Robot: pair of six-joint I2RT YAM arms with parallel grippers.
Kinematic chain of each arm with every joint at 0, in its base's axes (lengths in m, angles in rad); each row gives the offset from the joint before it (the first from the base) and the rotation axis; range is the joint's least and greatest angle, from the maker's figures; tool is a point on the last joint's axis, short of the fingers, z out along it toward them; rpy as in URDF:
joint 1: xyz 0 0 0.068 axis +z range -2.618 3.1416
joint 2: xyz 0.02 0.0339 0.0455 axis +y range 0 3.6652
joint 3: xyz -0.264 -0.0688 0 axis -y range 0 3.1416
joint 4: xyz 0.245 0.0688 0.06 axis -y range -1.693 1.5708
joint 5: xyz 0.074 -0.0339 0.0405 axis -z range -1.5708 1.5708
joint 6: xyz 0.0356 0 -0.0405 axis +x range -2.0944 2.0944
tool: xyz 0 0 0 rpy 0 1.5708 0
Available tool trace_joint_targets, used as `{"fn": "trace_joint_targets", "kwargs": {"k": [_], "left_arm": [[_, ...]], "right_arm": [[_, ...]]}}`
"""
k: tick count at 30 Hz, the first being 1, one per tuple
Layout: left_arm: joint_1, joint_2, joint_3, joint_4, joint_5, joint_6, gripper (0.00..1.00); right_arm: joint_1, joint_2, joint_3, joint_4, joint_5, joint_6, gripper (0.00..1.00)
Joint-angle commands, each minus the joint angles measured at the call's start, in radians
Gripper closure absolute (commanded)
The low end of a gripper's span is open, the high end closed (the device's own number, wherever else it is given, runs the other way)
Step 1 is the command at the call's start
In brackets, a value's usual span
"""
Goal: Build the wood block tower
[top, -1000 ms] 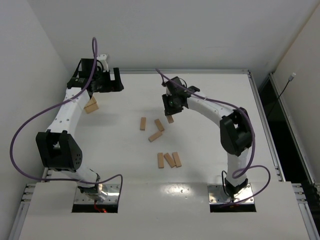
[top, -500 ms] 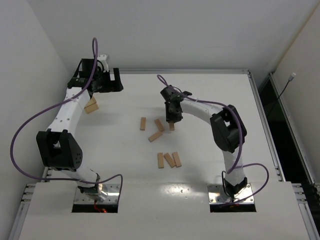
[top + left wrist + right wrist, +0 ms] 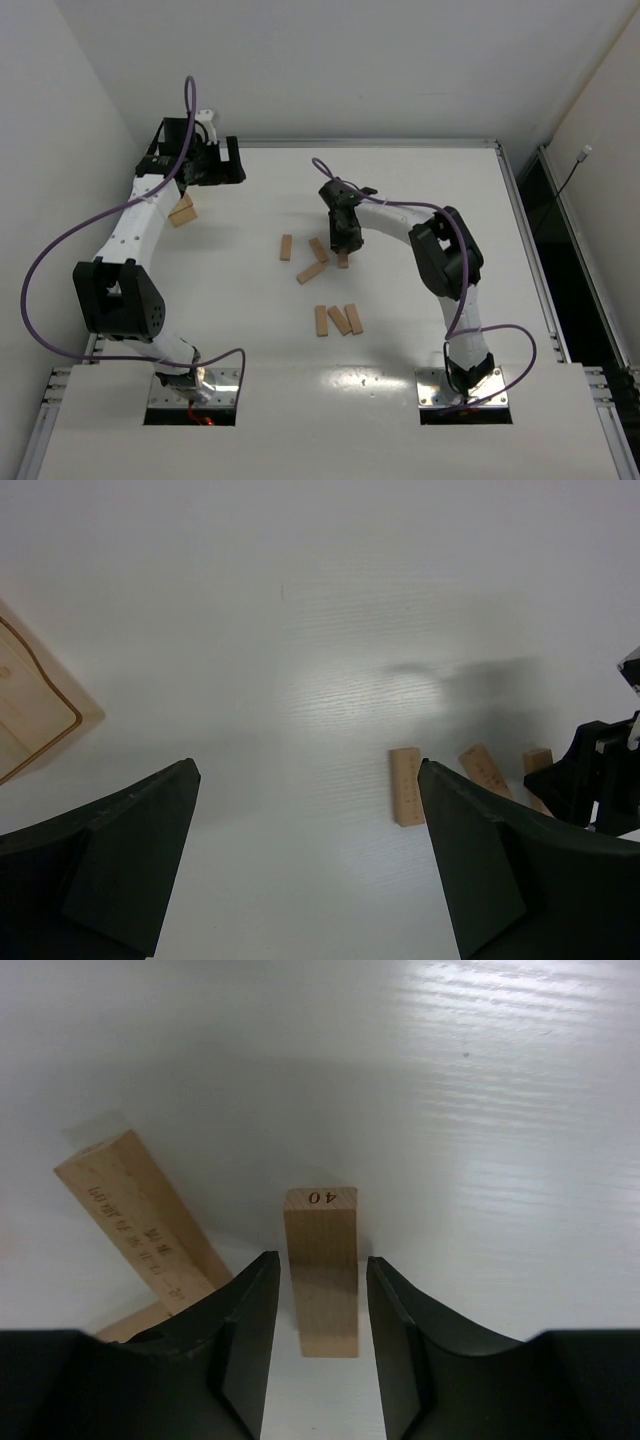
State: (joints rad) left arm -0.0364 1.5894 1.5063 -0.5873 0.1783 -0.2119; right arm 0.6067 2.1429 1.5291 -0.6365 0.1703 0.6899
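White tabletop point(image 3: 250, 290) under plain white walls carries several small light-tan wooden planks point(image 3: 340, 320), scattered flat near the middle. No tower stands yet, so I judge this the first placement. The right arm's black two-finger hand point(image 3: 320, 1260) is down over one such plank point(image 3: 321, 1220), fingers point(image 3: 245, 1340) opening just beside its long sides, apparently no longer pinching. That plank stands upright on one end, its "40" end pointing up toward the wrist camera. A lettered plank point(image 3: 140, 1220) slants close on the left, so the next move calls for a wider opening and clean lift away, empty. The left arm's black hand point(image 3: 305, 780) hangs wide and empty.
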Motion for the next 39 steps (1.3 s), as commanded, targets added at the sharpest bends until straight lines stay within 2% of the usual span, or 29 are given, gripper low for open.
{"fn": "trace_joint_targets", "kwargs": {"k": [1, 4, 7, 14, 19, 22, 23, 26, 30, 34, 36, 39], "left_arm": [[0.010, 0.003, -0.004, 0.034, -0.005, -0.007, 0.10], [0.010, 0.003, -0.014, 0.034, -0.005, -0.007, 0.10], [0.010, -0.006, -0.037, 0.043, -0.005, -0.018, 0.09], [-0.008, -0.104, -0.178, 0.098, -0.008, -0.040, 0.08], [-0.074, -0.210, -0.337, 0.141, 0.010, -0.061, 0.08], [-0.129, -0.250, -0.432, 0.161, 0.033, -0.083, 0.08], [-0.146, -0.273, -0.455, 0.178, 0.033, -0.093, 0.10], [-0.206, -0.282, -0.498, 0.201, 0.043, -0.119, 0.17], [-0.276, -0.195, -0.482, 0.201, -0.029, -0.159, 0.23], [-0.348, -0.061, -0.385, 0.179, -0.100, -0.204, 0.29], [-0.391, -0.004, -0.347, 0.169, -0.111, -0.233, 0.29], [-0.462, 0.095, -0.276, 0.146, -0.172, -0.251, 0.35]], "right_arm": [[0.008, 0.023, 0.009, 0.017, -0.066, 0.025, 0.60], [0.008, -0.008, 0.009, 0.037, -0.103, 0.002, 0.48], [0.008, -0.060, 0.028, 0.055, -0.127, -0.049, 0.42], [0.008, -0.222, 0.037, 0.074, -0.104, -0.131, 0.33], [0.008, -0.354, 0.037, 0.064, 0.027, -0.197, 0.32], [0.008, -0.402, 0.028, 0.083, 0.208, -0.268, 0.33], [-0.004, -0.428, 0.004, 0.093, 0.283, -0.306, 0.35], [-0.034, -0.459, -0.033, 0.115, 0.377, -0.381, 0.35], [-0.096, -0.549, -0.118, 0.115, 0.402, -0.411, 0.35], [-0.180, -0.600, -0.201, 0.126, 0.344, -0.420, 0.35], [-0.212, -0.609, -0.213, 0.126, 0.334, -0.420, 0.35], [-0.272, -0.609, -0.222, 0.126, 0.287, -0.420, 0.35]]}}
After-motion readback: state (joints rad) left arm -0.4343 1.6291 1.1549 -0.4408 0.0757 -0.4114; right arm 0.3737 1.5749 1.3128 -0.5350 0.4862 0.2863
